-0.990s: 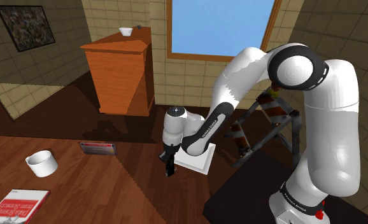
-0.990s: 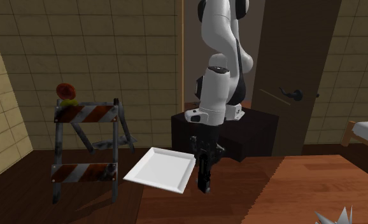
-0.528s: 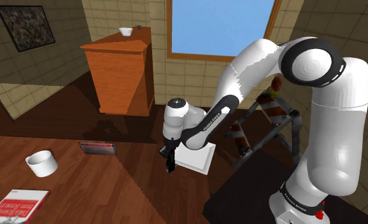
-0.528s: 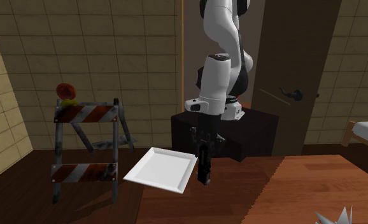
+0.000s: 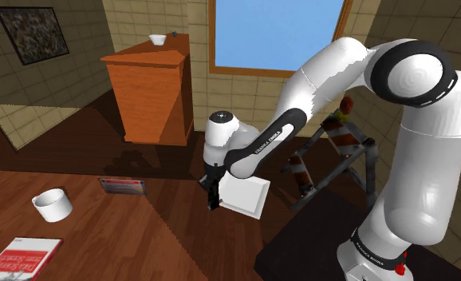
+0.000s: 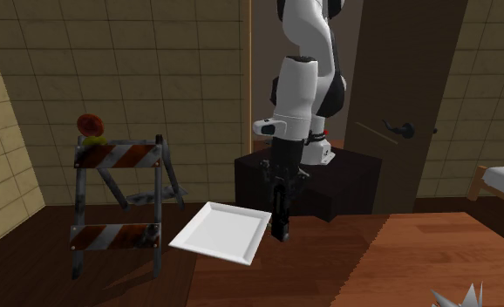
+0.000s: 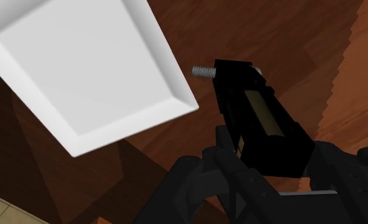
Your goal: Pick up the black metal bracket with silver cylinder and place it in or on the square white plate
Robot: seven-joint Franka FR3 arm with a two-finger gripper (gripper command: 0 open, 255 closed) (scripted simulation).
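In the second exterior view the square white plate (image 6: pixel 215 231) lies left, and just beside its right edge the tool (image 6: pixel 281 228) points down, clamped on the black bracket (image 7: pixel 259 121) with its silver threaded stub (image 7: pixel 203 70).

Blk bracket (image 7: pixel 259 121) w/ silver stud, clasped in hand (image 7: pixel 268 162), aloft just beside square wht plate (image 7: pixel 81 70).

An orange cabinet (image 5: pixel 153 92) stands far off with a small white bowl (image 5: pixel 157 38) on top, and a window (image 5: pixel 277 32) to its right in the shoulder view shows blue. A white cup (image 5: pixel 52 205) and a red and white book (image 5: pixel 21 257) lie on the brown wood, near and to that view's left. A striped barrier (image 6: pixel 119 205) with an orange lamp (image 6: pixel 91 126) stands by the wall.
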